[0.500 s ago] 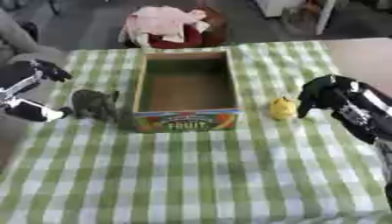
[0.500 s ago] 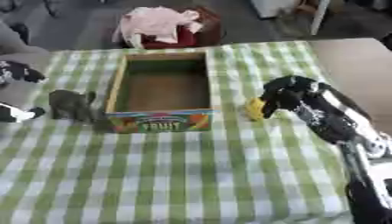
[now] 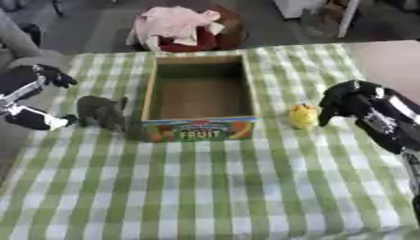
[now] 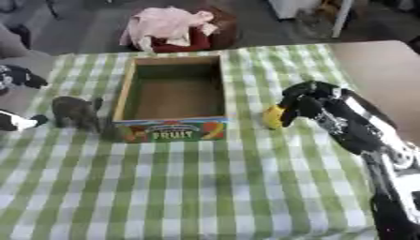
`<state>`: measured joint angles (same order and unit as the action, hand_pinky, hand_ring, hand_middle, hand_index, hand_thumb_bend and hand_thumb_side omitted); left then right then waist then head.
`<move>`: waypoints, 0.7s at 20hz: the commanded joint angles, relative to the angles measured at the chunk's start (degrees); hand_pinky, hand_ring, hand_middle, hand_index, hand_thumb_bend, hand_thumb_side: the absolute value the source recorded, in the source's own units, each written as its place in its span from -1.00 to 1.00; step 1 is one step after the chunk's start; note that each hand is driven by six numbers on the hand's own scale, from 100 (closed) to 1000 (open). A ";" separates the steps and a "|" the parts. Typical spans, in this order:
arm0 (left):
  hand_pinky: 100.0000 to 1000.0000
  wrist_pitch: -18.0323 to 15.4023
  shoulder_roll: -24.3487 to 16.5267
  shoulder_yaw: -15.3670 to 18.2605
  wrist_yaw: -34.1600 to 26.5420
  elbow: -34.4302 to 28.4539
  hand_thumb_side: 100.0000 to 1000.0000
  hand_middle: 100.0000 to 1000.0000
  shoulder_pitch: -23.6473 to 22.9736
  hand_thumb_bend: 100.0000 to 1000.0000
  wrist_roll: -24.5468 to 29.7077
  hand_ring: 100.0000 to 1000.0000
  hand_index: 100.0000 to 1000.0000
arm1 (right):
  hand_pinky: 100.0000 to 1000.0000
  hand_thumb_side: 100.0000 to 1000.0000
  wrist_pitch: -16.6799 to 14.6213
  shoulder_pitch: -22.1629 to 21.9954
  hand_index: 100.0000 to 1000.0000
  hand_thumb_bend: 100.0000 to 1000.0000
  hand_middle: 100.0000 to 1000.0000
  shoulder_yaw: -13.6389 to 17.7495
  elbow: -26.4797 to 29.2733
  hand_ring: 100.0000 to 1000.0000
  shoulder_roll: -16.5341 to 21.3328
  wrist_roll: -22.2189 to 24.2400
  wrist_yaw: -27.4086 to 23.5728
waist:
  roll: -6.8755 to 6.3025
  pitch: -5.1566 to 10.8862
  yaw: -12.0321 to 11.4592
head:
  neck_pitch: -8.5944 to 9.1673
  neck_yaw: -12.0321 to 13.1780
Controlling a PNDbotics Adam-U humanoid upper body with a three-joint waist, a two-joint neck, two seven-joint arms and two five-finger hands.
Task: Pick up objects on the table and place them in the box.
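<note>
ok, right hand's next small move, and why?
Probably lower the right hand toward the yellow toy. Its curled fingers hang well above the height of the toy, which stands on the cloth just right of the box; the box looks empty. The left hand sits by the grey animal toy, not holding it.

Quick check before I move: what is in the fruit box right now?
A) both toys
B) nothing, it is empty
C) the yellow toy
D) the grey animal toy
B: the box shows only its bare brown floor, while the yellow toy sits on the cloth to its right lower than the right hand, and the grey animal toy stands on the cloth to its left near the left hand.
</note>
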<state>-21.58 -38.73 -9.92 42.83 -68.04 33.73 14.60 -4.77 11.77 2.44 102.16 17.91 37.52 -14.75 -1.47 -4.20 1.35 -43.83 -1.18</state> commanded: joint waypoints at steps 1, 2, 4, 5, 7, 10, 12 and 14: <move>0.39 0.04 -0.99 0.21 0.31 -0.27 -0.63 0.22 1.34 -0.19 -0.30 0.37 0.58 | -0.01 -0.01 -0.08 0.62 0.46 -0.88 0.13 0.25 0.81 0.05 0.90 0.06 -0.16 | -0.01 0.65 0.00 | -0.29 -0.13; 0.39 0.09 -0.84 0.22 0.49 -0.12 -0.63 0.22 1.54 -0.19 -0.31 0.37 0.58 | -0.01 -0.01 -0.08 0.56 0.46 -0.88 0.13 0.22 0.79 0.05 0.87 0.10 -0.14 | 0.03 0.65 0.01 | -0.29 -0.11; 0.39 -0.01 -0.60 0.15 0.85 0.12 -0.65 0.22 1.80 -0.20 -0.39 0.37 0.58 | -0.01 -0.01 -0.10 0.53 0.46 -0.88 0.13 0.18 0.77 0.05 0.84 0.18 -0.07 | 0.07 0.65 0.07 | -0.29 -0.05; 0.39 -0.09 -0.48 0.07 1.06 0.24 -0.64 0.22 1.94 -0.19 -0.40 0.37 0.58 | -0.01 -0.01 -0.12 0.55 0.46 -0.88 0.13 0.19 0.76 0.05 0.85 0.17 -0.08 | 0.08 0.65 0.09 | -0.29 -0.07; 0.40 -0.37 -0.09 -0.20 1.74 0.63 -0.62 0.23 2.36 -0.16 -0.33 0.37 0.58 | -0.01 -0.01 -0.15 0.60 0.46 -0.88 0.13 0.15 0.76 0.05 0.87 0.18 -0.10 | 0.10 0.61 0.18 | -0.29 0.02; 0.41 -0.83 0.76 -0.57 3.67 1.94 -0.56 0.24 3.11 -0.09 -0.22 0.37 0.59 | -0.01 -0.01 -0.15 0.58 0.46 -0.88 0.13 0.05 0.72 0.05 0.84 0.30 -0.02 | 0.12 0.54 0.31 | -0.29 0.19; 0.41 -1.22 1.63 -0.74 5.14 3.48 -0.53 0.25 3.76 -0.07 -0.12 0.35 0.59 | -0.01 -0.01 -0.17 0.61 0.46 -0.88 0.13 0.00 0.71 0.05 0.81 0.37 -0.02 | 0.17 0.51 0.47 | -0.29 0.27; 0.42 -1.68 2.45 -0.72 6.36 4.93 -0.52 0.25 4.34 -0.07 -0.24 0.35 0.59 | -0.01 -0.01 -0.19 0.63 0.46 -0.88 0.13 -0.06 0.70 0.05 0.78 0.44 -0.05 | 0.23 0.49 0.63 | -0.29 0.36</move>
<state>-22.83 -35.51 -10.83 48.40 -63.36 36.73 14.47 -4.84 11.77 2.40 102.15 17.90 37.69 -14.75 -1.29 -4.24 1.98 -43.83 -1.06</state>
